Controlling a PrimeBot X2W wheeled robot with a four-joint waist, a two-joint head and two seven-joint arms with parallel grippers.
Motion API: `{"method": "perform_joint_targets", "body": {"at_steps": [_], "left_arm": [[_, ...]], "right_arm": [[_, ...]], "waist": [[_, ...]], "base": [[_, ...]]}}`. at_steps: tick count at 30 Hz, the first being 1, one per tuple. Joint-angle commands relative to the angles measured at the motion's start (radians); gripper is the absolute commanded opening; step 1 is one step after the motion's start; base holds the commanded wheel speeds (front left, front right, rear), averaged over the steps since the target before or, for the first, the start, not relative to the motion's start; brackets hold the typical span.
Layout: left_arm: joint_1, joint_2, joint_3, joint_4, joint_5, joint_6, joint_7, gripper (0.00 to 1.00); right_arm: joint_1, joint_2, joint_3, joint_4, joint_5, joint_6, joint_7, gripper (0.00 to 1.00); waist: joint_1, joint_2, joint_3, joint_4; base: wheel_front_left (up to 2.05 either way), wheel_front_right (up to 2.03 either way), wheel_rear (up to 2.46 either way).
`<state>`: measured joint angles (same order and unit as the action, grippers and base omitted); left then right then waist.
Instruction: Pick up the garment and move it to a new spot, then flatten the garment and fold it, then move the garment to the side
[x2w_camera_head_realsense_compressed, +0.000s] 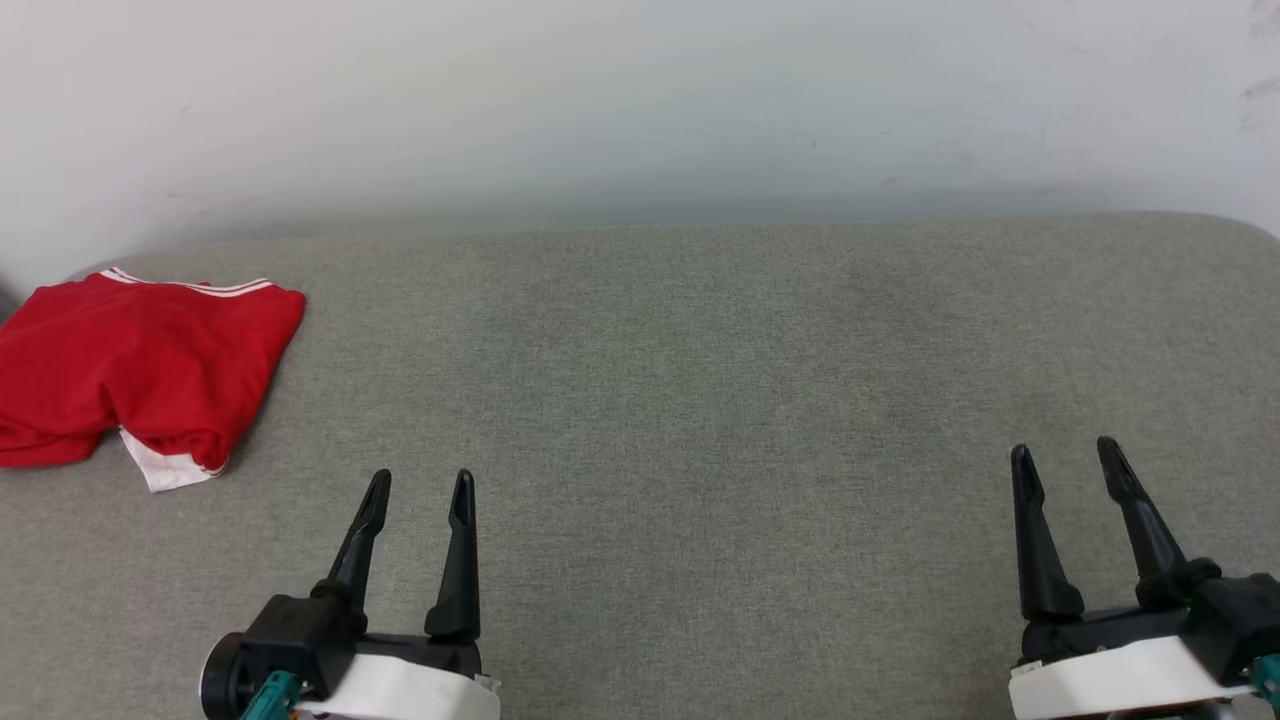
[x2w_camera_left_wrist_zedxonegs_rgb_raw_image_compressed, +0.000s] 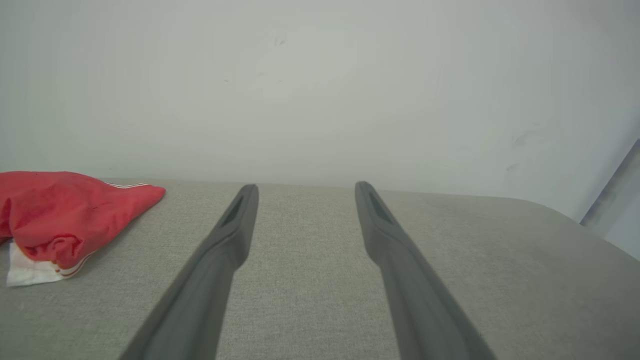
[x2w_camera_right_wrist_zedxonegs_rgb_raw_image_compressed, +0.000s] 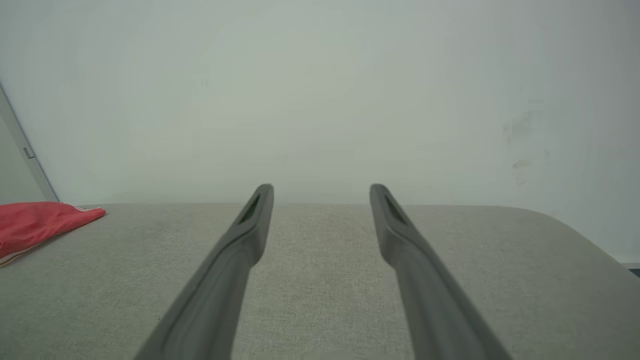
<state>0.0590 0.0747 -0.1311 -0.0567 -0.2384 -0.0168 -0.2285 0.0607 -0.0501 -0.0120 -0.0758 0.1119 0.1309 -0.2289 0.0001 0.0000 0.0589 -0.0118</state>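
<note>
The garment (x2w_camera_head_realsense_compressed: 140, 365) is a red shirt with white striped trim, lying folded at the far left of the grey padded surface; a white sleeve edge pokes out at its front. From the left wrist the garment (x2w_camera_left_wrist_zedxonegs_rgb_raw_image_compressed: 65, 217) lies to the left, and from the right wrist the garment (x2w_camera_right_wrist_zedxonegs_rgb_raw_image_compressed: 37, 222) sits at the left edge. My left gripper (x2w_camera_head_realsense_compressed: 420, 485) stands open at the lower left, to the right of the garment and apart from it, nothing between its fingers. At the lower right my right gripper (x2w_camera_head_realsense_compressed: 1065, 455) is open too, far from the garment.
The grey fabric surface (x2w_camera_head_realsense_compressed: 700, 400) spans the whole width and ends at a pale wall (x2w_camera_head_realsense_compressed: 640, 110) behind. Its far right corner is rounded (x2w_camera_head_realsense_compressed: 1240, 225). The garment reaches the left edge of the head view.
</note>
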Motion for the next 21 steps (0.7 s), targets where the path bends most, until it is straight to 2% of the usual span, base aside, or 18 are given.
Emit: {"method": "perform_joint_targets", "body": {"at_steps": [1,10,21], "left_arm": [[0.012,-0.008,0.005,0.004,0.026,-0.015,-0.008,1.0],[0.021,-0.023,0.029,0.039,0.097,-0.06,-0.025,1.0],[0.027,-0.025,0.026,0.029,0.14,-0.067,-0.037,1.0]], "right_arm": [[0.007,0.0,0.002,-0.003,-0.026,0.0,-0.008,1.0],[0.022,0.0,0.008,0.004,-0.073,0.0,-0.025,1.0],[0.034,0.0,0.017,0.001,-0.109,0.0,-0.037,1.0]], "waist": [[-0.0001,0.0,0.0,0.0],[-0.0001,0.0,0.0,0.0],[-0.0001,0.0,-0.001,0.017]], "base": [[0.0,0.0,0.0],[0.0,0.0,0.0],[0.0,0.0,0.0]]}}
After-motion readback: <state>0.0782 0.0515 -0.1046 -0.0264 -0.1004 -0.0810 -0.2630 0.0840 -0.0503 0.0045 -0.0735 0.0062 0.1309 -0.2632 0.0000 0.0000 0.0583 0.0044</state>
